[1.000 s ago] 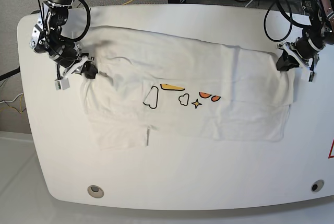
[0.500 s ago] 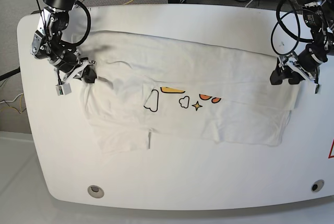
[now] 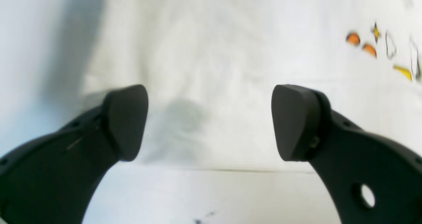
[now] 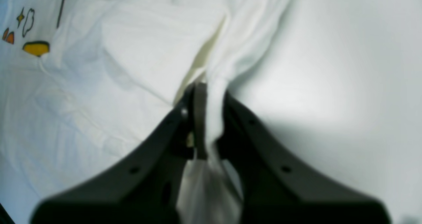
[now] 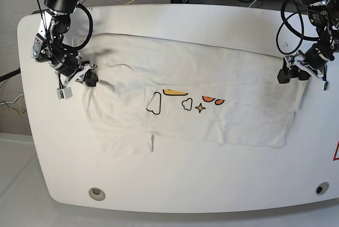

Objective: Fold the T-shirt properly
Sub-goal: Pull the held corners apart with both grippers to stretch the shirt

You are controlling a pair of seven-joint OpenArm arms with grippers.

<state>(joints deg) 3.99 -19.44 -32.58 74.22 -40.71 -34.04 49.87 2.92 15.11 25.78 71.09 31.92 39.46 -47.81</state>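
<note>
Release on the left side is the fresh change: the left gripper (image 3: 209,121) has its jaws spread wide with nothing between them, hovering over the T-shirt (image 5: 190,100) near the right edge of the tabletop (image 5: 212,195) in the base view; a second ago it was pinched shut on that end of the cloth, and it has since moved clear of the fabric; the right gripper (image 4: 209,118) is clenched on a bunched fold of the T-shirt near the left edge, much as it was before. The shirt lies spread across the middle of the tabletop, prints facing up, lower half doubled over. Compared with the earlier frame, its right end has dropped flat and its left end has been drawn slightly toward the bottom of the base view; in my judgement one fold has just been laid down, with the right hand's release likely due next.
</note>
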